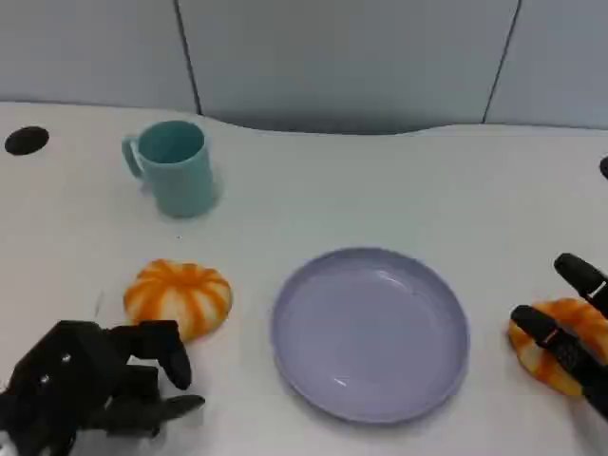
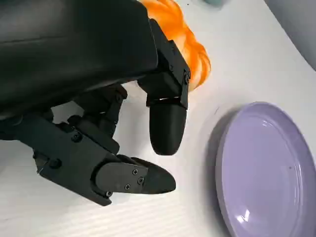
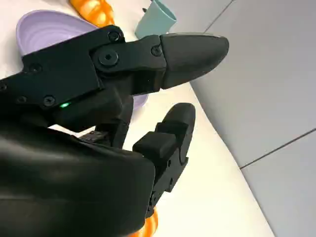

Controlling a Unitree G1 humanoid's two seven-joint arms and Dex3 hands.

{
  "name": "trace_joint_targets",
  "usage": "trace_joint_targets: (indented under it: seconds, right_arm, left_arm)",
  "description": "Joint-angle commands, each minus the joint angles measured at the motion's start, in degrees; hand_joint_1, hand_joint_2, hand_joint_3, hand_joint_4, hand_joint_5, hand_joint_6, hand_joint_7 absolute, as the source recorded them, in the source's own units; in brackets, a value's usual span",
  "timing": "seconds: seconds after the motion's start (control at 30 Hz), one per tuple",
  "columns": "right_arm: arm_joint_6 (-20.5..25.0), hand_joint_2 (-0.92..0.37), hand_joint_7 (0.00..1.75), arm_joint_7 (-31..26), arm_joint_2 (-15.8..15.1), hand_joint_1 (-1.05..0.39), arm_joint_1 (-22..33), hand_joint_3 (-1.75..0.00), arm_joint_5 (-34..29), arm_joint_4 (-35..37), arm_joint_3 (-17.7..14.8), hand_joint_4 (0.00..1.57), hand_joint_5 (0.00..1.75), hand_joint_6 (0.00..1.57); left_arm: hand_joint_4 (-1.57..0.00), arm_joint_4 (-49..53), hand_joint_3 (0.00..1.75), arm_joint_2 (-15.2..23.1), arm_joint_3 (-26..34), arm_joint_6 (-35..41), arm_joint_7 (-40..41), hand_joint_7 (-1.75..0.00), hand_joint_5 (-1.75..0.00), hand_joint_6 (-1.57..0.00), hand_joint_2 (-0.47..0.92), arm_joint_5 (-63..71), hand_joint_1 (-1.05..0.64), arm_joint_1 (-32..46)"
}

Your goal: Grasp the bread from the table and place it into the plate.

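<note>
1. White table (image 1: 399,180) fronts a wall of pale grey panels (image 1: 342,57); a dark round hole (image 1: 27,140) sits in the tabletop at its far left.
2. Teal mug (image 1: 176,167): upright on the far left of the table, handle turned left.
3. Lilac plate (image 1: 370,332): lies flat at the centre of the table, nothing in it.
4. Left bread (image 1: 179,296): an orange-and-white striped bun resting on the table, just left of the plate and apart from its rim.
5. Left hand (image 1: 90,385): sits at the near left edge, just in front of this bun. Its fingers (image 2: 167,126) are nearly closed and hold nothing; the left wrist view shows one fingertip close beside the bun, though contact cannot be told.
6. Right bread (image 1: 560,342): a second orange bun on the table, right of the plate and apart from it.
7. Right hand (image 1: 570,328): its dark fingers (image 1: 546,334) lie over this bun. Whether they grip it or merely rest on it cannot be told; the right wrist view shows the fingers apart, with orange bread below the hand.
</note>
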Motion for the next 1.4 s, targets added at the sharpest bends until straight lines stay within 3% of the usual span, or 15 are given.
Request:
trace_joint_targets:
  seconds: [0.03,0.43,0.63,0.93,1.03,1.17,1.3,1.37,1.4]
  right_arm:
    - [-0.46,-0.92,0.59,0.86,-1.16,-0.33,-0.02,-0.3,0.05,-0.22,-0.1,0.52,0.91,0.56]
    - [0.11,-0.92,0.6,0.19,-0.65,-0.32,-0.16,-0.3,0.6,-0.52,-0.49,0.52,0.92,0.55]
    - [0.04,-0.92,0.61,-0.09,-0.41,-0.32,-0.25,-0.3,0.56,-0.38,-0.34,0.52,0.92,0.55]
    - [0.09,-0.92,0.62,-0.43,-0.13,-0.32,-0.21,-0.3,0.24,-0.9,0.49,0.51,0.92,0.56]
    - [-0.38,-0.92,0.62,-0.84,0.12,-0.33,-0.41,-0.31,-0.36,-0.85,1.13,0.52,0.93,0.56]
    - [-0.24,-0.92,0.63,-1.63,0.52,-0.34,-0.62,-0.3,-0.12,-0.98,1.25,0.51,0.93,0.57]
    - [-0.43,-0.92,0.63,-1.89,0.66,-0.34,-0.62,-0.31,-0.23,-1.1,1.55,0.51,0.94,0.56]
    - [-0.47,-0.92,0.63,-2.04,0.75,-0.34,-0.67,-0.3,-0.35,-1.15,1.66,0.52,0.94,0.56]
    - [-0.6,-0.92,0.63,-2.01,0.83,-0.34,-0.67,-0.3,-0.45,-1.19,1.78,0.52,0.94,0.56]
  left_arm:
    - [-0.77,0.5,0.39,0.74,-0.39,1.76,-0.69,-1.75,-1.75,-0.62,0.69,0.49,-0.41,1.17]
    - [-0.78,1.28,0.38,0.58,-0.06,0.78,-0.8,-1.75,-1.75,-0.61,0.69,-0.58,-0.41,1.22]
    - [-0.78,4.09,0.4,-0.6,2.04,-4.56,-1.92,-1.75,-1.75,-0.6,0.68,-3.81,-0.34,1.31]
    - [-0.81,5.03,0.48,-1.16,5.86,-28.51,3.52,-1.75,-1.75,-0.6,0.72,-1.36,-0.28,-0.31]
    - [-0.81,5.59,0.49,2.23,5.32,-39.48,13.83,-1.75,-1.75,-0.59,0.73,13.35,-0.29,-3.31]
    - [-0.82,5.73,0.46,4.68,4.51,-44.13,25.32,-1.75,-1.75,-0.58,0.73,26.99,-0.28,-5.6]
    - [-0.72,1.34,0.45,8.92,1.5,-40.13,29.51,-1.75,-1.75,-0.52,0.73,39.06,-0.33,-8.25]
    - [-0.64,-0.17,0.34,10.52,0.02,-38.29,28.35,-1.7,-1.75,-0.47,0.78,41.42,-0.37,-9.46]
    - [-0.51,-1.0,0.22,11.31,-0.83,-36.88,26.56,-1.57,-1.74,-0.42,0.83,42.01,-0.41,-10.21]
